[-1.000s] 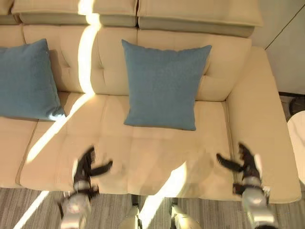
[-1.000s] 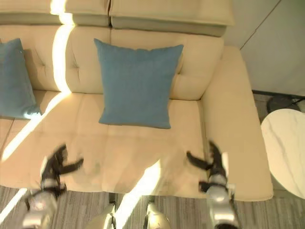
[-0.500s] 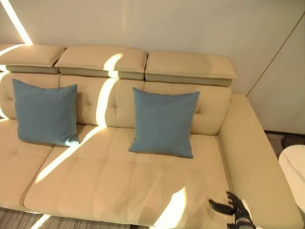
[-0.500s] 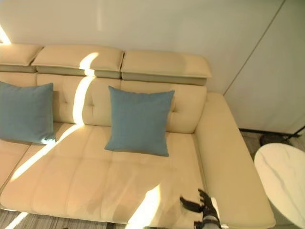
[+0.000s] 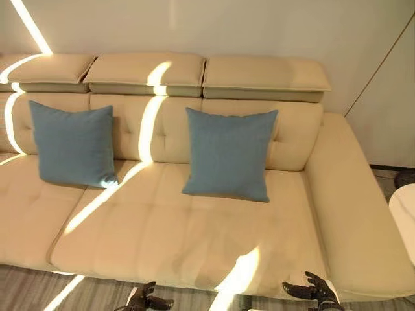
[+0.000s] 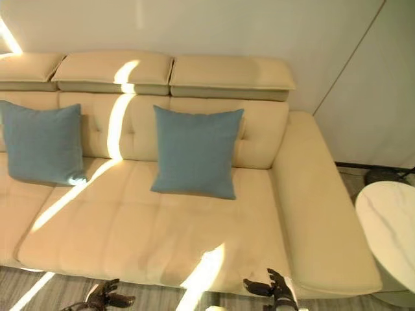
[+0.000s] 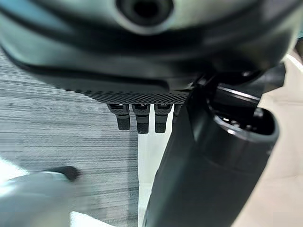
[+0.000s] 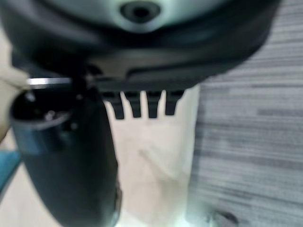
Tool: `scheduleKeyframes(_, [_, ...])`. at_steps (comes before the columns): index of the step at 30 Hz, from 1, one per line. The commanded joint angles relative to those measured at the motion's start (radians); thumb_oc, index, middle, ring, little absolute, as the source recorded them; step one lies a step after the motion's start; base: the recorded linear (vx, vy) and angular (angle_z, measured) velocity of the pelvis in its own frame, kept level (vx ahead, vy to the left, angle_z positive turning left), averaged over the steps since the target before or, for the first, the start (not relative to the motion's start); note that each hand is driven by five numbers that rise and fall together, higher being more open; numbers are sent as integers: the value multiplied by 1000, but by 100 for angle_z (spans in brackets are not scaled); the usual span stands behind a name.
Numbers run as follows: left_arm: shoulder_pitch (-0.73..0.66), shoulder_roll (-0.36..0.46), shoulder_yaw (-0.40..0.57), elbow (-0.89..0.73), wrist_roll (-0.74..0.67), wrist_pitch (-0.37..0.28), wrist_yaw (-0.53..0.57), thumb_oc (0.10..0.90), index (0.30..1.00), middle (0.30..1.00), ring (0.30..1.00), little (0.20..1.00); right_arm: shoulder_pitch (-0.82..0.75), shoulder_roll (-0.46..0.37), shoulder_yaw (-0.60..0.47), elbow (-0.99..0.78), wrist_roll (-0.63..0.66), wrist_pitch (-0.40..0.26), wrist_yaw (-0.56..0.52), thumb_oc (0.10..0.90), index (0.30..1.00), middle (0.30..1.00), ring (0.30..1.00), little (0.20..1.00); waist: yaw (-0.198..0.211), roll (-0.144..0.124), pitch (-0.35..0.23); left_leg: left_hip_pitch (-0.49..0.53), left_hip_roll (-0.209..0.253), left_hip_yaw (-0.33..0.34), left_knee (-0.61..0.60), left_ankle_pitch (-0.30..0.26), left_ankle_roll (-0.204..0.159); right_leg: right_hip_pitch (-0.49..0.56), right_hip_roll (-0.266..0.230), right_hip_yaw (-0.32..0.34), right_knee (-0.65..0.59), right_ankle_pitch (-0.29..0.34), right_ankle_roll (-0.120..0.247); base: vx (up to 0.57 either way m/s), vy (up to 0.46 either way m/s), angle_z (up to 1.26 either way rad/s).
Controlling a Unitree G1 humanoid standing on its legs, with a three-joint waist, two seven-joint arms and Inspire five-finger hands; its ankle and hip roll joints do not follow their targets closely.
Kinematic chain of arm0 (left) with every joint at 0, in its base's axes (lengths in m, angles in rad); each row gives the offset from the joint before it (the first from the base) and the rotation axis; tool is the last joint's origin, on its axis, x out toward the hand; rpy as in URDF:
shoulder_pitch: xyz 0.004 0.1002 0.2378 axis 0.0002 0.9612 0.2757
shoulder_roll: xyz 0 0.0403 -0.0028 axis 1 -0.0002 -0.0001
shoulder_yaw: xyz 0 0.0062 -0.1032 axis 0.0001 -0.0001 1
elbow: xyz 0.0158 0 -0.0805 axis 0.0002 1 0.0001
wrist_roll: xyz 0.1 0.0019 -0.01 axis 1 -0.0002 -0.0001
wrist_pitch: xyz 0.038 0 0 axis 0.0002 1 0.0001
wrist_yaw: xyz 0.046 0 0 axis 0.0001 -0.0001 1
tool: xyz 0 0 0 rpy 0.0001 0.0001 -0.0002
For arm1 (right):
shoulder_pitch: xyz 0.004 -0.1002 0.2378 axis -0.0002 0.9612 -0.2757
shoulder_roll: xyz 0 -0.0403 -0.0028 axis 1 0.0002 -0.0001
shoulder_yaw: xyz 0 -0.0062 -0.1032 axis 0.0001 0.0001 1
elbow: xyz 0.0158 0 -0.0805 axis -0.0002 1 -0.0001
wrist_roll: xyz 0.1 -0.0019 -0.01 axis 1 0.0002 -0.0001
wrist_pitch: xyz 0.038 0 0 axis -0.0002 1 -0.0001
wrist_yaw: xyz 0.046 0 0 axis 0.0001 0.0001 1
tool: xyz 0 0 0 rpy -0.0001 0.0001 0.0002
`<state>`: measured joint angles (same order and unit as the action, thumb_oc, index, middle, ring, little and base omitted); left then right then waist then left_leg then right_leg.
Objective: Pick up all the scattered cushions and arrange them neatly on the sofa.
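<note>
Left eye view: you have two blue cushions on the sofa, the left cushion and the middle cushion, both leaning upright against the backrest, well apart. No other cushion is visible from here, so the risk is calling the job done while one lies out of sight on the floor; check around before you stop. Your left hand and right hand sit low at the sofa's front edge, fingers spread, holding nothing.

Right eye view: the same layout, with a white round table just beside the sofa's right arm. Swing the right arm wide and you could clip it.

Left wrist view: the fingers hang straight and loose over grey floor, thumb clear of them, nothing between.

Right wrist view: the fingers are likewise straight and apart from the thumb, empty, with the seat's front edge just past them. A careless reach could drag a cushion askew.
</note>
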<state>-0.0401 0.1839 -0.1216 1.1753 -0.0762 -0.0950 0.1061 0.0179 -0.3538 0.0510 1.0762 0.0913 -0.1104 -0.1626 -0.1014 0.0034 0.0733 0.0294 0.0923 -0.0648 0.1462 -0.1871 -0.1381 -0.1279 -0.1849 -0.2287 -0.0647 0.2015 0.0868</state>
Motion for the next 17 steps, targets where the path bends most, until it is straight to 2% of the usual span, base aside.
scheduleKeyframes(1, [-4,82,-1,-21,36,-27,67,800,900,900,900,900,-87,13,1,56,-26,18,-44,800,900,900,900,900,32,-79,21,44,-93,-14,-18,-75,86,-133,-2,36,-23,4,117,-424,341,9])
scheduleKeyframes(4, [-27,92,-7,-1,60,-23,85,800,900,900,900,900,-99,26,10,82,-42,31,-51,800,900,900,900,900,35,-84,44,11,-104,-4,-10,-68,95,-174,-32,37,-23,23,150,-317,168,-23])
scheduleKeyframes(5, [-40,104,-5,0,53,-17,87,800,900,900,900,900,-105,33,17,88,-34,33,-44,800,900,900,900,900,42,-86,62,-25,-111,-1,1,-55,109,-158,-18,70,-5,-16,135,-360,141,-14])
scheduleKeyframes(6, [-40,105,-4,0,53,-17,87,800,900,900,900,900,-106,34,17,88,-34,33,-44,800,900,900,900,900,39,-90,60,-28,-116,-2,-2,-50,110,-162,-24,71,-5,-15,136,-346,141,-13])
scheduleKeyframes(7, [-34,109,1,2,49,-16,88,800,900,900,900,900,-100,34,21,95,-34,31,-45,800,900,900,900,900,52,-88,67,-43,-122,4,-2,-36,121,-144,-19,86,55,-37,122,-313,138,-6])
scheduleKeyframes(8, [-20,110,-2,7,52,-12,82,800,900,900,900,900,-94,30,23,104,-33,27,-43,800,900,900,900,900,69,-81,61,-59,-122,9,-29,2,133,-110,-11,96,149,-87,98,-309,138,-12])
scheduleKeyframes(9, [-20,111,-1,7,52,-12,82,800,900,900,900,900,-94,31,23,104,-33,27,-43,800,900,900,900,900,67,-83,59,-62,-125,8,-32,6,134,-114,-15,96,149,-86,98,-286,129,-16])
scheduleKeyframes(11, [-11,118,0,15,54,-6,77,800,900,900,900,900,-80,37,20,122,-26,29,-34,800,900,900,900,900,83,-76,40,-75,-119,0,-65,39,139,-64,18,123,231,-154,83,-208,70,-27])
scheduleKeyframes(12, [-5,122,4,22,54,0,75,800,900,900,900,900,-72,45,17,136,-18,28,-29,800,900,900,900,900,95,-84,13,-95,-123,1,-85,62,141,-12,34,134,236,-180,81,-387,-20,12])
scheduleKeyframes(13, [12,117,23,36,28,2,78,800,900,900,900,900,-78,50,22,146,-23,35,-36,800,900,900,900,900,134,-100,-31,-126,-123,43,-134,106,133,68,28,79,115,-178,86,-330,-44,-4])
scheduleKeyframes(17, [12,110,29,49,22,2,81,800,900,900,900,900,-88,44,30,142,-24,34,-39,800,900,900,900,900,136,-98,-46,-120,-118,61,-170,133,127,89,39,71,45,-175,89,-139,-54,-65])
